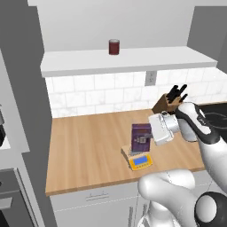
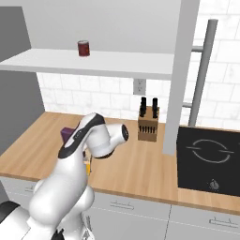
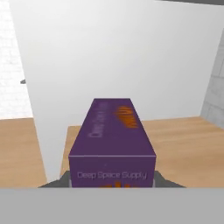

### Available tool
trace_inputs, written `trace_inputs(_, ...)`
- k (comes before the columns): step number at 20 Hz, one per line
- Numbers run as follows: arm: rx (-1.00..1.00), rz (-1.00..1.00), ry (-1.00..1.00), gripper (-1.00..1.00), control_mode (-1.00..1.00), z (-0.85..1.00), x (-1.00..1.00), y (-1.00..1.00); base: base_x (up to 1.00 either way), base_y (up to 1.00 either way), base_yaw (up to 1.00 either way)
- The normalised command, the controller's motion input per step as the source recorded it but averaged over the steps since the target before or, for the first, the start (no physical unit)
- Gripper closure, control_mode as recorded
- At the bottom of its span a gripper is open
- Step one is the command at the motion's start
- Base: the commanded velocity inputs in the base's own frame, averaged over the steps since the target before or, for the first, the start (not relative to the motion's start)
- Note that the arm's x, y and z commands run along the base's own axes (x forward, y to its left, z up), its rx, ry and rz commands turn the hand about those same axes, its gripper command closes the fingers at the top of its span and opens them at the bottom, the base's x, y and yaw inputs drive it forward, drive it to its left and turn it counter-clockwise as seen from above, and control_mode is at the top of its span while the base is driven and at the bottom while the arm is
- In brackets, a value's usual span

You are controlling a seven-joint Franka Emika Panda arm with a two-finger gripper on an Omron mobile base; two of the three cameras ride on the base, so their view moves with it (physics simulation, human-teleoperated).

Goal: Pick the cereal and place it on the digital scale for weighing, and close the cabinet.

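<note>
The cereal (image 1: 141, 137) is a dark purple box with a light panel, standing upright over the back part of the digital scale (image 1: 141, 162), a flat yellow device with a blue display. I cannot tell whether the box rests on the plate. My gripper (image 1: 150, 135) reaches in from the right and is shut on the box. In the hand view the cereal (image 3: 112, 138) lies between the two fingers (image 3: 64, 180). A purple corner of the cereal (image 2: 68, 133) peeks out behind the arm. The cabinet stands open, with its grey door (image 2: 180, 70), bar handle (image 2: 204, 70) and white shelf (image 1: 124, 60).
A dark red can (image 1: 114, 46) stands on the cabinet shelf. A wooden knife block (image 1: 170, 99) sits at the back wall to the right of the arm. A black cooktop (image 2: 206, 159) lies further right. The wooden counter (image 1: 84, 146) has free room on the left.
</note>
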Motion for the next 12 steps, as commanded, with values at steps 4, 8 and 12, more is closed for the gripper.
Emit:
trace_inputs(4, 0.0, 0.0, 0.0, 1.0, -1.0, -0.32, 0.19, -0.02, 0.0, 0.0, 0.0)
trace_inputs(8, 0.0, 0.0, 0.0, 1.0, -1.0, -0.32, 0.24, 0.0, 0.0, 0.0, 0.0)
trace_inputs(12, 0.0, 0.0, -0.02, 1.0, -1.0, -0.24, 0.26, 0.0, 0.0, 0.0, 0.0)
